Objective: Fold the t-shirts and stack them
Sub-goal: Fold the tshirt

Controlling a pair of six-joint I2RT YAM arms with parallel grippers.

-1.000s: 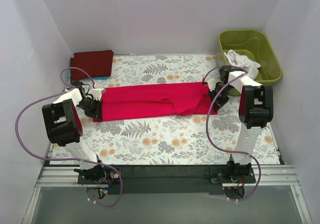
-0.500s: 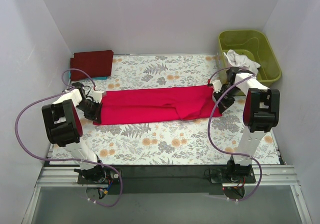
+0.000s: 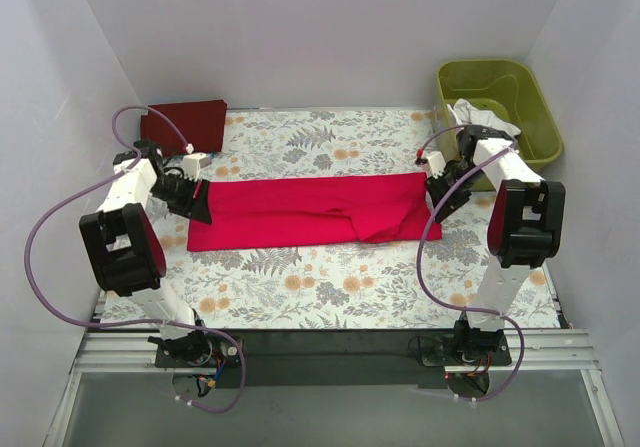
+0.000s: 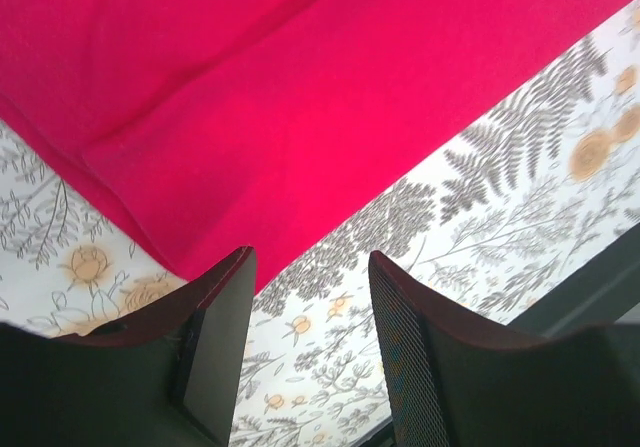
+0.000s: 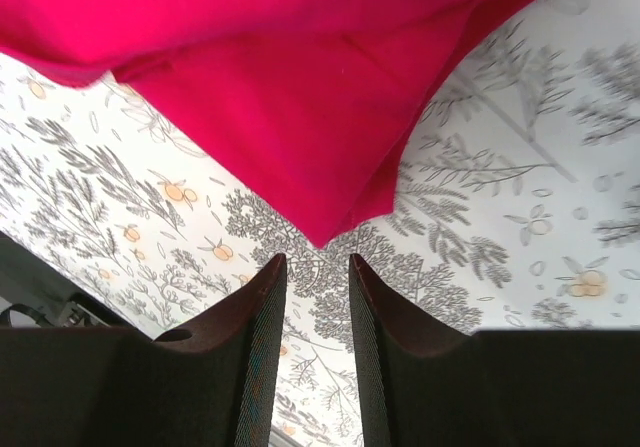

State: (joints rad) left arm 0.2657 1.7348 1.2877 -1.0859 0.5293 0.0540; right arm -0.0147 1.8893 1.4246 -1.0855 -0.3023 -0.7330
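Note:
The bright crimson red t-shirt [image 3: 310, 210] lies folded into a long band across the middle of the floral cloth. It fills the top of the left wrist view [image 4: 300, 77] and of the right wrist view [image 5: 300, 97]. My left gripper [image 3: 198, 200] is open and empty just off the band's left end. My right gripper [image 3: 438, 193] is open and empty just off its right end, where a corner of red cloth points at the gap between the fingers. A dark maroon t-shirt [image 3: 184, 124] lies folded at the back left. A white t-shirt [image 3: 480, 120] hangs over the tub's rim.
The olive-green tub [image 3: 510, 92] stands at the back right corner. The floral table cloth [image 3: 330, 287] covers the table. White walls close in the left, back and right sides. A purple cable [image 3: 50, 227] loops out from the left arm.
The red shirt's far edge came toward me over the last second, and the near edge with it. Both grippers let go of the ends and drew back slightly; the left arm rose toward the back.

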